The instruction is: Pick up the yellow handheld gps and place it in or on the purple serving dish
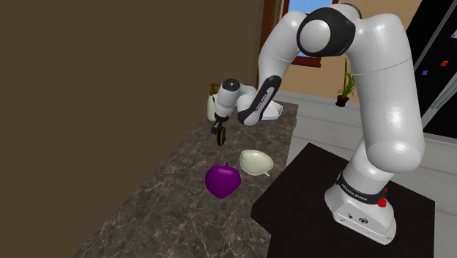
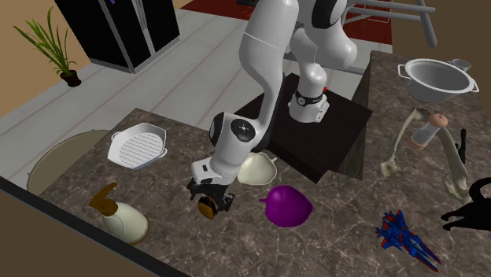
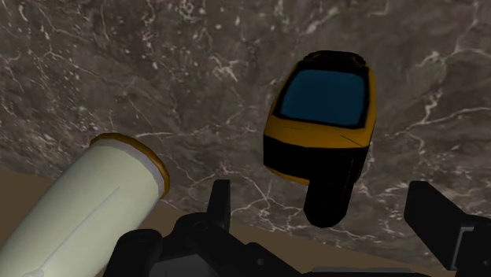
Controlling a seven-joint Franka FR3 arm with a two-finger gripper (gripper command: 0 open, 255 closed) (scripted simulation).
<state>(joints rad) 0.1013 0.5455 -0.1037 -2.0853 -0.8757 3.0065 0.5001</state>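
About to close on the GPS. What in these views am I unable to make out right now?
1. Shoulder view: the yellow handheld GPS shows small and nearly edge-on below the gripper, so the gap to the countertop is unreadable.
2. Second exterior view: the hand covers the GPS, leaving a yellow sliver.
3. Both exterior views: the purple serving dish's even colour makes its hollow hard to read.
4. Wrist view: the cream bottle is cut off by the edge.

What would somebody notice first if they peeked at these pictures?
Probably the big white arm, bending from its stand at the shoulder view's lower right down over the dark marbled counter. Its open end effector hangs over a yellow-and-black gps. Next comes the bright purple dish, near the middle of the second exterior view, beside a pale bowl.
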